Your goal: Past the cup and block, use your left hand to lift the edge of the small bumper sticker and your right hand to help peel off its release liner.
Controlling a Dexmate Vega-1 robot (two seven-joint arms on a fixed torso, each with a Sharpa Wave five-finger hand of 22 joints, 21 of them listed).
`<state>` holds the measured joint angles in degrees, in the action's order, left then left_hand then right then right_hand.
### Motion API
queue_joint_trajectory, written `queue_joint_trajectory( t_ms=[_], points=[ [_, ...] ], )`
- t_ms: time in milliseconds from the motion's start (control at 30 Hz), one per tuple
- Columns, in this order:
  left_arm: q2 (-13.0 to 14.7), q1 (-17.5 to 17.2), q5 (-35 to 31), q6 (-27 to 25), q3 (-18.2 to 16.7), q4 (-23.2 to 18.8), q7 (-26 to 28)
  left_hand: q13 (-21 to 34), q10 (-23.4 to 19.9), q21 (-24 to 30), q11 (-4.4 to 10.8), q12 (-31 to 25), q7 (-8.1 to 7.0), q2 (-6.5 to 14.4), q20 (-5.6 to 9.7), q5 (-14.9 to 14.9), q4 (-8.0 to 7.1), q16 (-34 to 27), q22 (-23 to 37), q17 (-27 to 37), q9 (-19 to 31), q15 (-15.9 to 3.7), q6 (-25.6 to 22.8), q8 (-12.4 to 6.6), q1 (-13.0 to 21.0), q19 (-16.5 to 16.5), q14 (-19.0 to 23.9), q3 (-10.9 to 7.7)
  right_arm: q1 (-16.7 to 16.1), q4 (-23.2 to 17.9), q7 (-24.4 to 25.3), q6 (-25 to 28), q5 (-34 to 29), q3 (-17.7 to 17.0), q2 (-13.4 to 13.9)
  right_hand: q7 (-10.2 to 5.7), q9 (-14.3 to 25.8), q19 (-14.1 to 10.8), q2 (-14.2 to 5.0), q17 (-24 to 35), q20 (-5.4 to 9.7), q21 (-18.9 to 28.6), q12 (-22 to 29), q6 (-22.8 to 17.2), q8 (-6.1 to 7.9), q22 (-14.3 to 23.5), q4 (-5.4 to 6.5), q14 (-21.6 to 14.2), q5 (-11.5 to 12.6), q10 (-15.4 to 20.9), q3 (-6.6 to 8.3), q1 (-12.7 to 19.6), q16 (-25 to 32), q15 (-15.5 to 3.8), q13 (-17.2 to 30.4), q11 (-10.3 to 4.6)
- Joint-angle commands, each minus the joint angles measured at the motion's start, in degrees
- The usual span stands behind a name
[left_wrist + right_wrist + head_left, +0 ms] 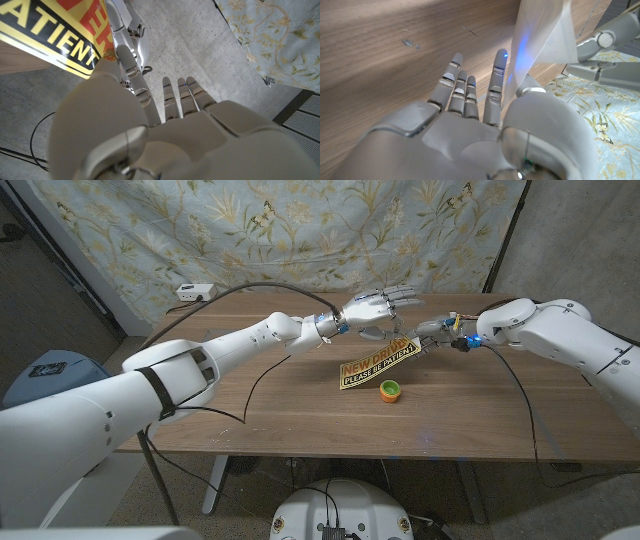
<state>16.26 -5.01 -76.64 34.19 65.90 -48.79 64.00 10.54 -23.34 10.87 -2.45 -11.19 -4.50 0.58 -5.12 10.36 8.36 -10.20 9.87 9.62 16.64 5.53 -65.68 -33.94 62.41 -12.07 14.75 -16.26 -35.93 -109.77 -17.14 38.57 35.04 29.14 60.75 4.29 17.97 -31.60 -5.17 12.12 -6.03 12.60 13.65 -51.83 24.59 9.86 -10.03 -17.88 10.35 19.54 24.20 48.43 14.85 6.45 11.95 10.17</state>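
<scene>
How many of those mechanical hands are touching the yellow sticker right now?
2, as far as I can tell. The left hand holds the bumper sticker's far upper edge; the right hand pinches its corner from the other side. The exact finger contact is partly hidden.

You see a wooden table (pixel 300 420), floral curtain (pixel 280 230) behind, grey wall (pixel 90 250) right, white power strip (pixel 195 291) on the far edge.

— Where did the head camera look from?
— From above, down over the brown wooden surface (pixel 300 410).
— And the wrist cameras?
— Close behind each hand; both shared the yellow-and-black bumper sticker (pixel 55 35) with it.
</scene>
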Motion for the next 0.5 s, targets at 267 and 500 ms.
queue_joint_trajectory(
  t_ms=[267,500],
  points=[
    [1.71,-0.14,0.65,-0.60,0.73,-2.50,0.00,0.11,-0.38,0.25,0.41,-0.36,-0.10,0.09,0.34,-0.07,0.03,-0.26,0.07,0.09,0.10,-0.22,-0.20,-0.33,-0.43,-0.24,0.74,0.13,-0.84,-1.08,1.04,0.36,0.09,-0.71,1.01,-0.08,0.62,-1.35,0.07,0.25,0.31,0.26,-0.10,-0.95,0.73,0.20,-0.16,-1.14,-0.21,0.93,0.18,1.53,0.45,-0.01,0.02,-0.19],
    [2.08,-0.16,0.71,-0.55,0.79,-2.89,0.00,0.11,-0.54,0.27,0.51,-0.39,-0.13,0.08,0.44,-0.07,0.04,-0.27,0.08,0.09,0.11,-0.29,-0.19,-0.40,-0.44,-0.30,0.87,0.15,-0.70,-1.09,1.29,0.81,-0.04,-0.77,1.12,-0.19,0.83,-1.66,0.13,0.29,0.46,0.26,-0.11,-1.28,1.00,0.20,-0.09,-1.40,-0.23,1.35,0.14,1.93,0.52,-0.24,0.00,-0.29]
  ],
)
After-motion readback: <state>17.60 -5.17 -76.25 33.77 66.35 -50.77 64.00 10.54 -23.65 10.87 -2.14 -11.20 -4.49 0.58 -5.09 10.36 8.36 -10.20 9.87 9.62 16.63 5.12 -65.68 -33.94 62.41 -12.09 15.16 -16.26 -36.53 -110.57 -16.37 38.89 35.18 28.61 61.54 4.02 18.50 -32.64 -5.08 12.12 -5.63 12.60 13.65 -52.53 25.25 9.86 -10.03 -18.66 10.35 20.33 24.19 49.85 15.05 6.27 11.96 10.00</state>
